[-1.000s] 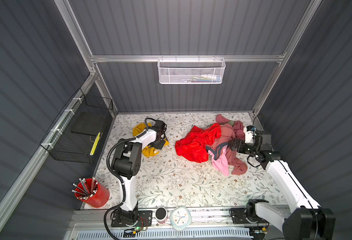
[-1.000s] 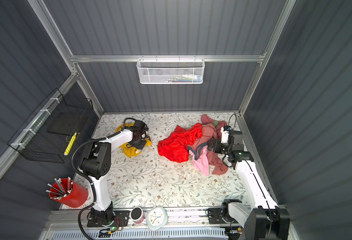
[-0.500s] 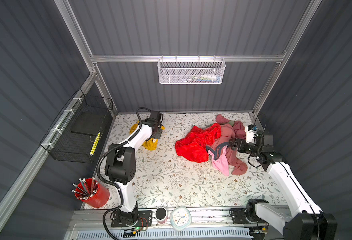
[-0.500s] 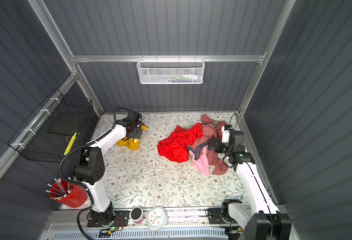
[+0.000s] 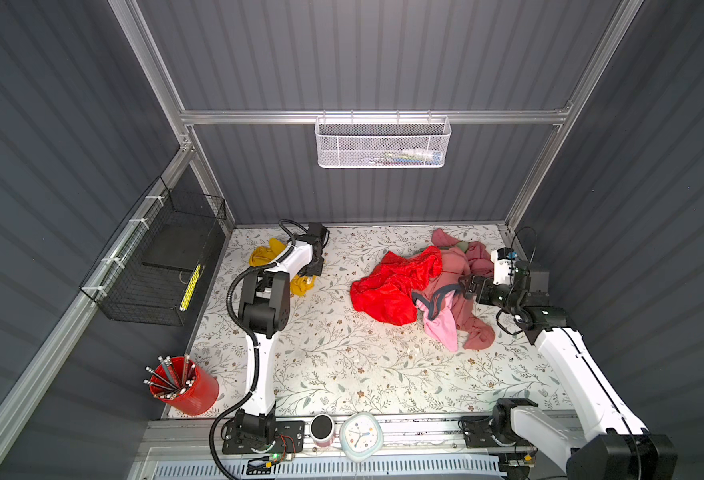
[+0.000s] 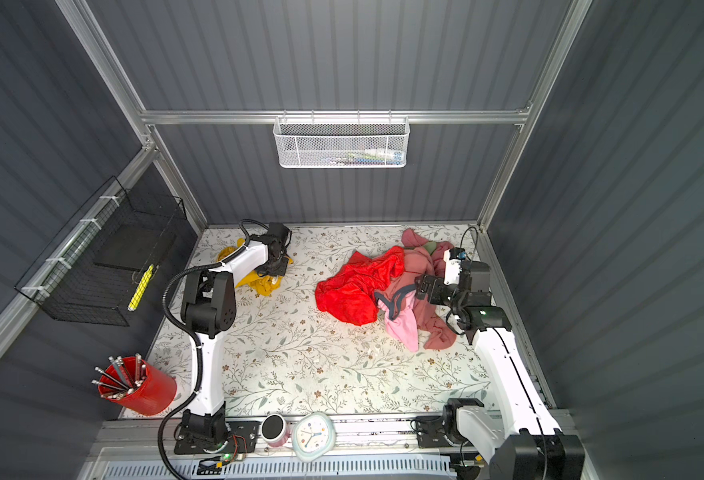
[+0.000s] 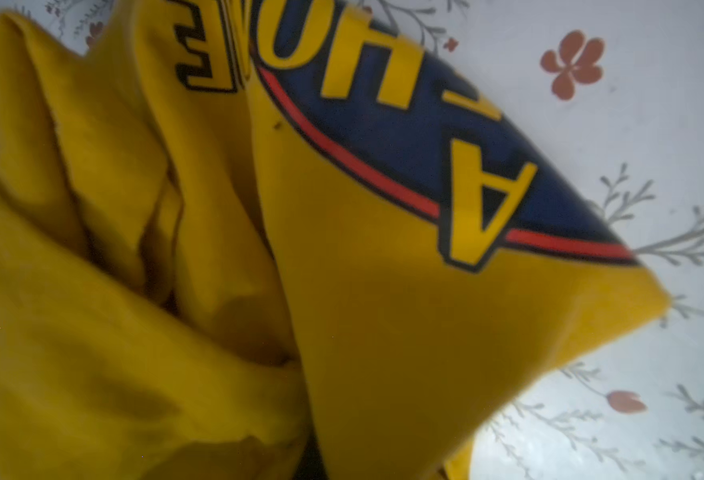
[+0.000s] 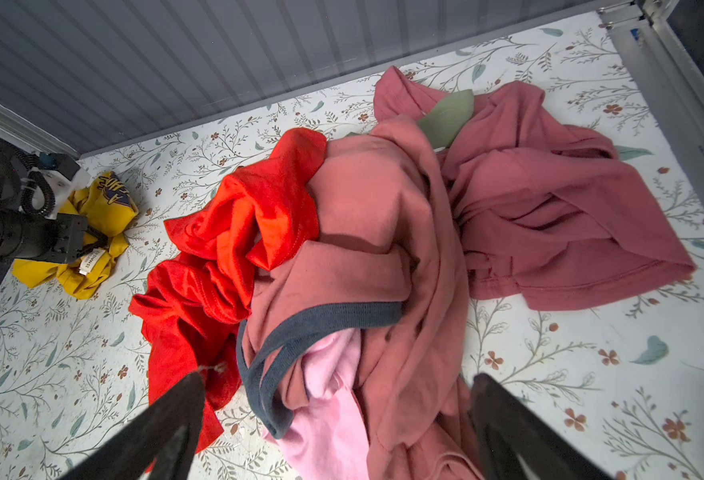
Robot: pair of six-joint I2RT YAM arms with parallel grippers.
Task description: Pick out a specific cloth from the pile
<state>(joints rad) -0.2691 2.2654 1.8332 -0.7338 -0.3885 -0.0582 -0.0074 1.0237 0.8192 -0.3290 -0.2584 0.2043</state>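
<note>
The cloth (image 7: 362, 311), mustard yellow with a navy band and yellow letters, lies crumpled at the far left of the floral table in both top views (image 5: 261, 255) (image 6: 258, 282). My left gripper (image 5: 315, 266) (image 6: 277, 266) is shut on it; in the left wrist view the fabric hides the jaws. The right wrist view shows the cloth (image 8: 101, 208) bunched under that gripper, well apart from the pile. The pile (image 5: 425, 286) (image 6: 383, 286) (image 8: 362, 249) of red, rose and pink garments sits at the right. My right gripper (image 5: 466, 286) (image 6: 420, 289) (image 8: 337, 380) hangs open just over the pile's right side, holding nothing.
A black wire basket (image 5: 163, 257) hangs on the left wall and a white mesh basket (image 5: 383, 143) on the back wall. A red cup of pencils (image 5: 184, 390) stands at the front left. A small clock (image 5: 360, 434) and a dark cup (image 5: 322, 428) sit on the front rail.
The left arm has changed its bend and shifted the yellow cloth slightly along the far left of the table, still gripped. The right arm has barely moved.
</note>
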